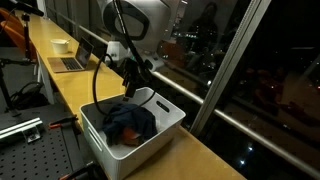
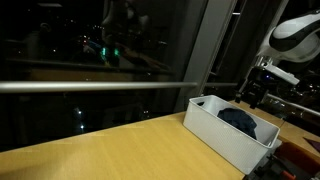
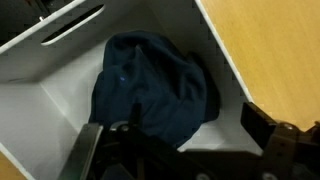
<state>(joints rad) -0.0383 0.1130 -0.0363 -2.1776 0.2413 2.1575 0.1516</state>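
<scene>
A dark blue cloth (image 3: 150,85) lies crumpled inside a white plastic bin (image 3: 60,110). In both exterior views the same cloth (image 1: 128,122) (image 2: 240,120) shows in the bin (image 1: 150,148) (image 2: 225,140) on a wooden table. My gripper (image 3: 175,140) hangs just above the bin's inside with its jaws wide apart and nothing between them. One finger (image 3: 268,128) is over the bin's right wall, the other finger (image 3: 92,148) over the cloth's lower left edge. From outside, the gripper (image 1: 130,78) (image 2: 248,92) hovers above the bin's far end.
The wooden table (image 1: 200,160) runs beside a dark glass window (image 2: 100,60) with a metal rail. A laptop (image 1: 75,58) and a white cup (image 1: 60,44) sit farther back. A perforated metal plate (image 1: 30,150) lies beside the bin.
</scene>
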